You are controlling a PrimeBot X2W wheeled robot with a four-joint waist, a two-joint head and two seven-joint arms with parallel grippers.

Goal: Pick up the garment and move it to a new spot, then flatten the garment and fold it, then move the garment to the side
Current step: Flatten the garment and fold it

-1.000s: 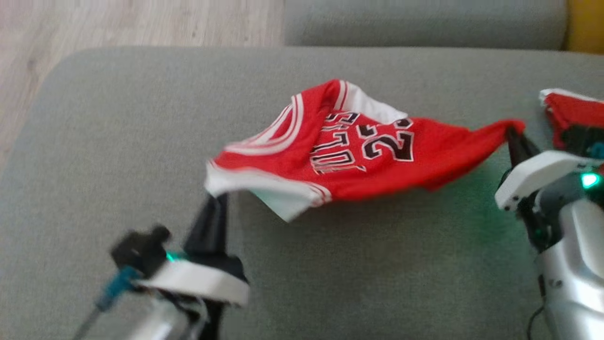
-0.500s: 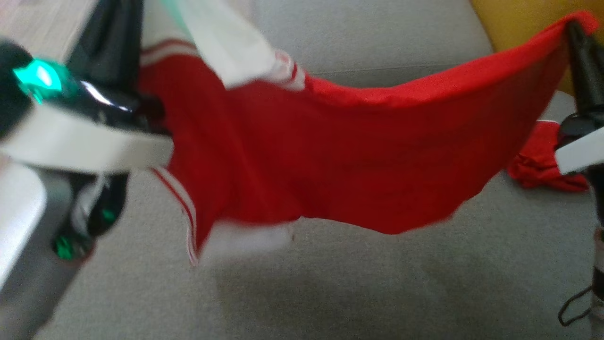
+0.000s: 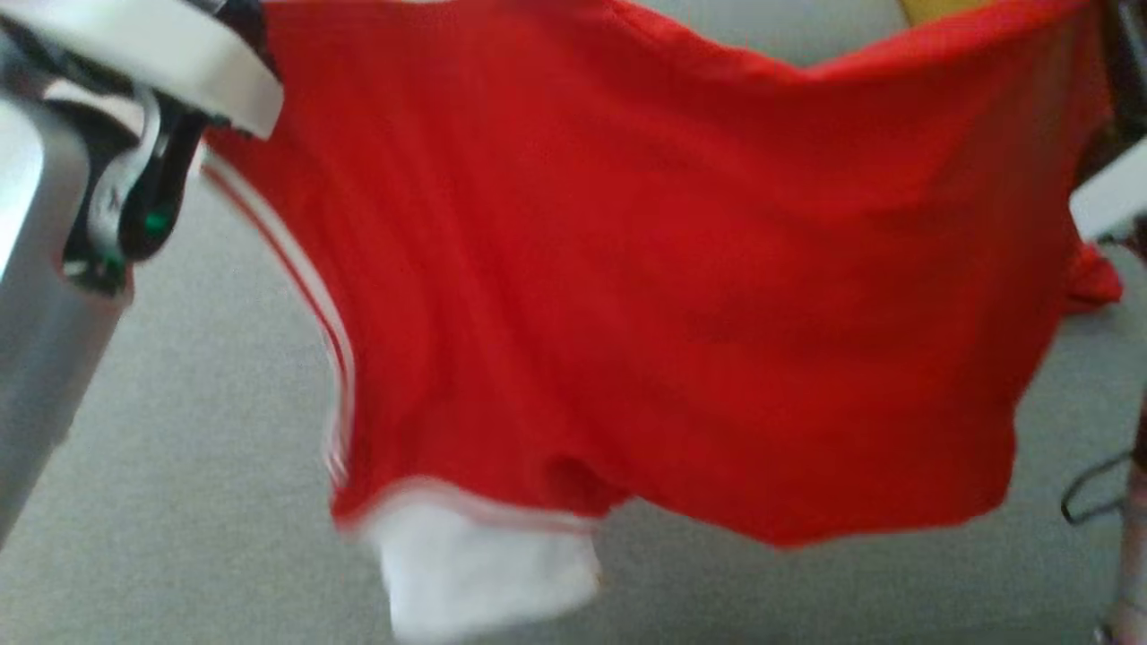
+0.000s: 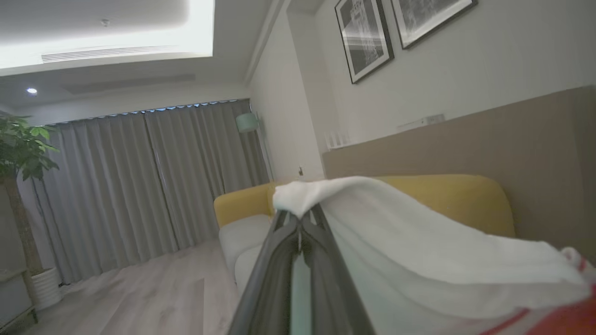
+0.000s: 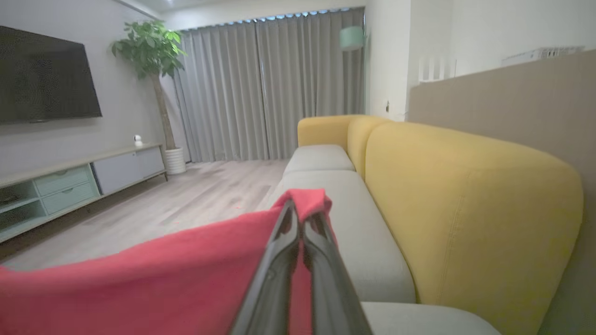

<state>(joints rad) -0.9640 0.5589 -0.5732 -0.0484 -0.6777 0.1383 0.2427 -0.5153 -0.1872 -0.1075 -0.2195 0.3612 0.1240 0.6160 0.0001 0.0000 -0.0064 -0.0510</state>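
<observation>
Counting first: one garment (image 3: 681, 296), a red jersey with white trim, and two grippers. There's one more scrap of red cloth (image 3: 1095, 285) on the seat at the far right of the head view, too blurry to say what it is. Room stuff: two framed pictures (image 4: 365, 42) on the wall, one potted plant (image 5: 149, 46), one TV (image 5: 46, 79), one sofa (image 5: 465, 204) with a yellow back and grey seats.

Both arms are up high with the garment strung between them like a sheet. It hangs right in front of the head camera, clear of the grey seat. The left arm (image 3: 45, 296) runs up the left edge of the head view, with its white wrist at the top corner. The left gripper (image 4: 300, 218) tilts up toward the ceiling, fingers pinched tight on a white corner of the jersey. The right gripper (image 5: 300, 214) points about level along the sofa, clamped on a red corner
</observation>
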